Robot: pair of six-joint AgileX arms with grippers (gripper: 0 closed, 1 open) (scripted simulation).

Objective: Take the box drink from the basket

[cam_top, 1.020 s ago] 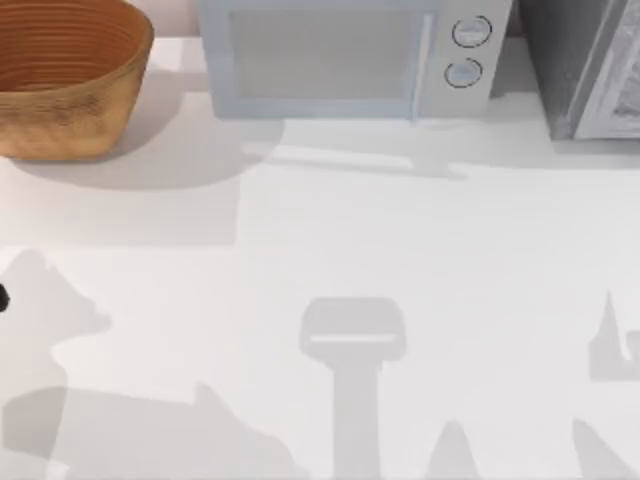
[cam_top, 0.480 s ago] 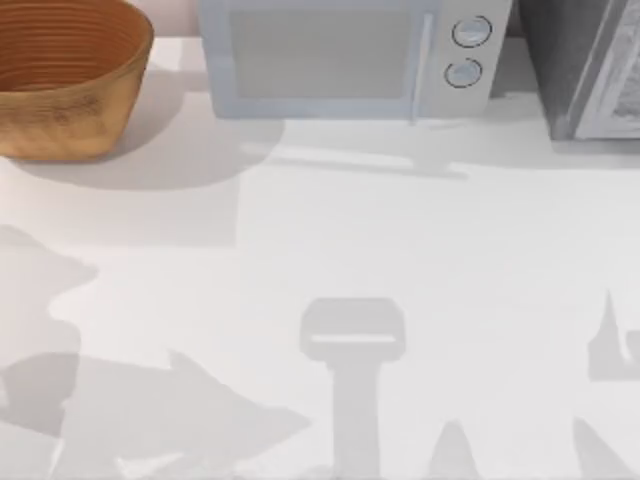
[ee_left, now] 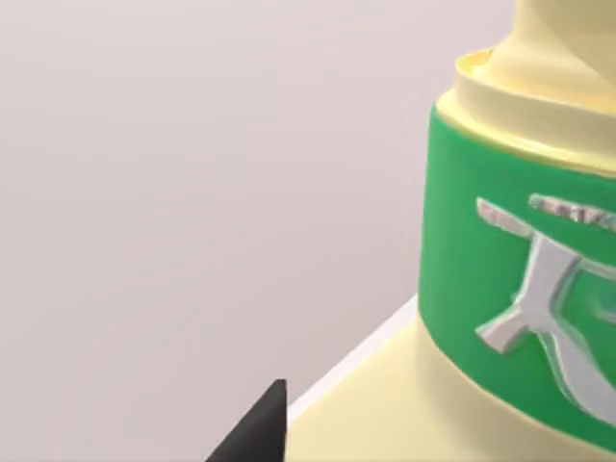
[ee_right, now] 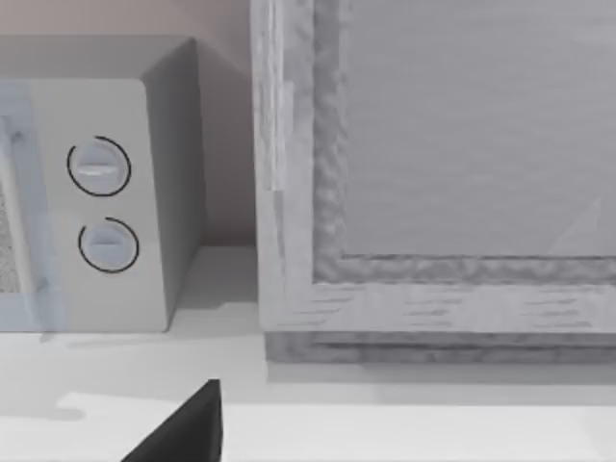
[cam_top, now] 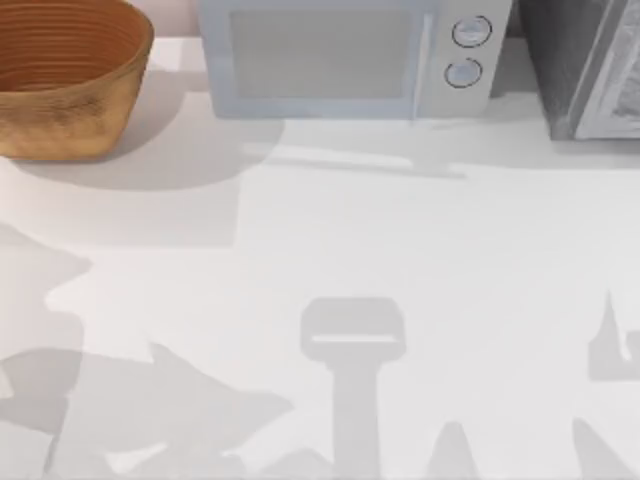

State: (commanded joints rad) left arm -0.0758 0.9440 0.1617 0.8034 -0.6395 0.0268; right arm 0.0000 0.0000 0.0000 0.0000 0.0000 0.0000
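Basket (cam_top: 62, 80) at my desk's (cam_top: 400, 250) far left beside microwave (cam_top: 350, 60), left wrist view facing a green-banded cream bottle (ee_left: 520, 289), both fingers' state I cannot tell.

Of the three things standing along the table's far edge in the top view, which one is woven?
The basket, far left: orange-brown ribbed wicker, unlike the smooth grey microwave and cabinet.
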